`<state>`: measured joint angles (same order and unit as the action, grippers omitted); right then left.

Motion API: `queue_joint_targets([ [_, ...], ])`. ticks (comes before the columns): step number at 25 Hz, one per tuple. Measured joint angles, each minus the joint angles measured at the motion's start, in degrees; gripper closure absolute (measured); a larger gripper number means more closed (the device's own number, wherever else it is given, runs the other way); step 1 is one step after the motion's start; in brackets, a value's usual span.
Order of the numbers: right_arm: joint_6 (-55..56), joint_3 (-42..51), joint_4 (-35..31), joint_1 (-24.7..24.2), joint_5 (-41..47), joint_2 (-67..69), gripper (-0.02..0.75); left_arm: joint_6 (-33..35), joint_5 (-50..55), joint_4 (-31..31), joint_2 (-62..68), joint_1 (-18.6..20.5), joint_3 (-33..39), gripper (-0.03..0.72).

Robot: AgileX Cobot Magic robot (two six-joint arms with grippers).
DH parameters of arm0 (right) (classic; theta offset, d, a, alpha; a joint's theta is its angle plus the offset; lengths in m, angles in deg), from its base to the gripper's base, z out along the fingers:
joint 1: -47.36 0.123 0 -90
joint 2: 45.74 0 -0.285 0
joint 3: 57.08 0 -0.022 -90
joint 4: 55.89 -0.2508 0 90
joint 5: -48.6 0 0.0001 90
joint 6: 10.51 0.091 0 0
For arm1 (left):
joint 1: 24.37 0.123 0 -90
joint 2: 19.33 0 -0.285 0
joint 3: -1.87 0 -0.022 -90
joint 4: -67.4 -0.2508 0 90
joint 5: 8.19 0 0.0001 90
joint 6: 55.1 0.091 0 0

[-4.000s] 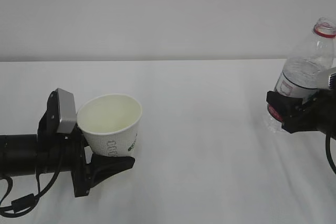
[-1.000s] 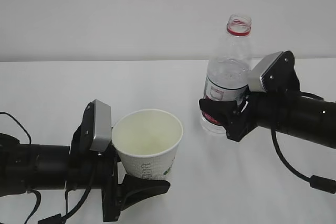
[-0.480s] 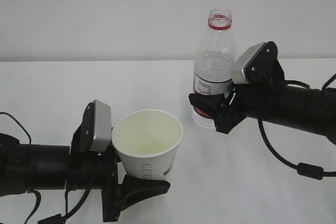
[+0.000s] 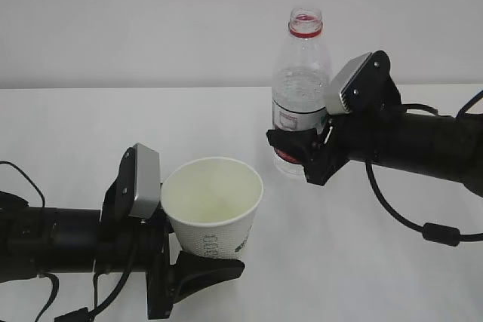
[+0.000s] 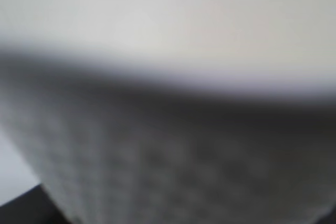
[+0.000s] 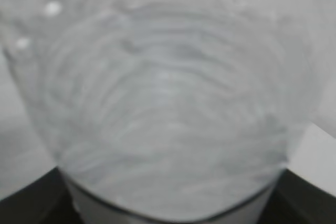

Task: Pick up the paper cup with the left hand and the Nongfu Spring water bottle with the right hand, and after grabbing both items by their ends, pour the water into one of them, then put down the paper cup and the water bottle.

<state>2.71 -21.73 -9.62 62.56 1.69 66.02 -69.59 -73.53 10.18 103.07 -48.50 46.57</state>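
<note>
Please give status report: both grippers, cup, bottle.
Left gripper shut on white paper cup, upright. Right gripper shut on clear uncapped plastic bottle, upright, not yet pouring. Nothing between them.

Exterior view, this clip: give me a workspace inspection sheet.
Surface: white table, bare where visible.
Job's things: paper cup upright, mouth open; water bottle upright, uncapped, right of and beyond the cup.
Clutter: nothing seen.
Hands: left hand clamps the cup's base; right hand clamps the bottle's lower end.
Cables: black cable loops under the right arm; another at the left edge.
Surroundings: plain pale wall.
</note>
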Motion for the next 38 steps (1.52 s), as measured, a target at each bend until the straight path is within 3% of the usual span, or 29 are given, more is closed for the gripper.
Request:
queue_joint_targets([
  [8, 0.2, -2.6, 1.1, 4.2, 3.6, 0.1, 0.213, 0.0, 0.0, 0.0, 0.0, 0.0, 0.0, 0.163],
  [21, -8.1, -2.6, 1.0, 6.3, 4.0, 0.1, 0.213, 0.0, 0.0, -1.5, 0.0, 0.0, 0.0, 0.163],
  [38, -26.1, -2.6, -10.2, 6.3, 4.4, 0.1, 0.213, 1.6, 0.0, -1.7, -1.8, 0.0, -0.1, 0.163],
])
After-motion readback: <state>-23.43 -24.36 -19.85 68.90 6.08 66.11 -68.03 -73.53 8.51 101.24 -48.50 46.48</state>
